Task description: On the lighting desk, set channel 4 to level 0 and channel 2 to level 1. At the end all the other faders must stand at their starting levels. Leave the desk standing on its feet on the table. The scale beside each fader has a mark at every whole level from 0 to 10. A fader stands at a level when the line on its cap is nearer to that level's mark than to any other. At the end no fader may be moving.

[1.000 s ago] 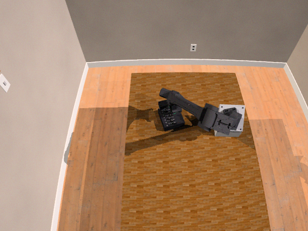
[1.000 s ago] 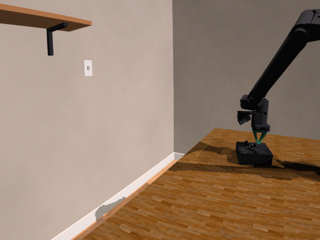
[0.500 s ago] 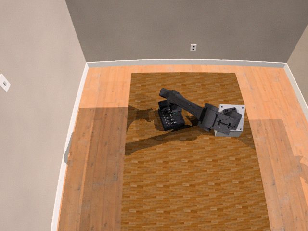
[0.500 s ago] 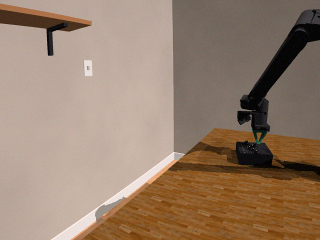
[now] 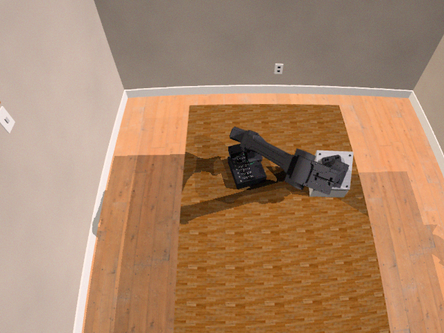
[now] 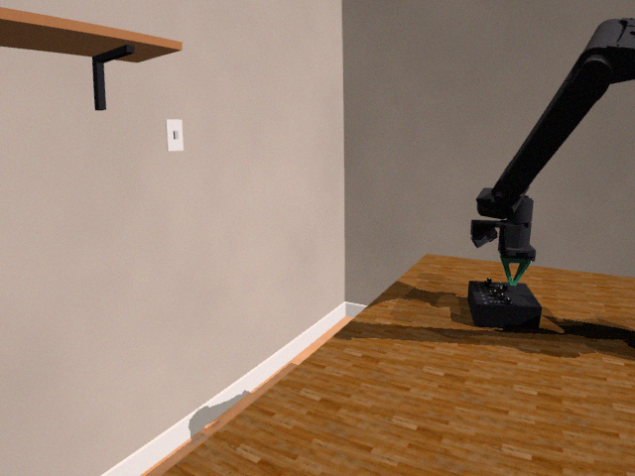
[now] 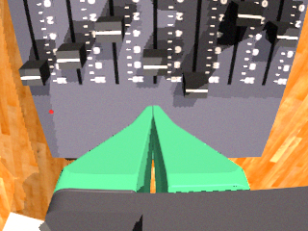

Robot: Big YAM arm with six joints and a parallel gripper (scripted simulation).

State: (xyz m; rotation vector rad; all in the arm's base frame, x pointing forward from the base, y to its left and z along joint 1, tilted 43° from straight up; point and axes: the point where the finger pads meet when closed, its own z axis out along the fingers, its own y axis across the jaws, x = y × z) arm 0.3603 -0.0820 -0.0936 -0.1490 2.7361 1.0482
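My green pincer [image 7: 153,111] hangs closed and empty over the lighting desk [image 6: 505,310].

The two smooth wedge fingers meet in a point above the matte grey panel, just short of channel 4's blocky cap [image 7: 153,64]. The boxy desk stands on the parquet-grained table [image 5: 272,250].

The lighting desk [image 7: 161,122] scale numerals are partly readable.

dark grey boxy arm [image 5: 267,150], green tapered fingers, pale grey square base [image 5: 347,157]
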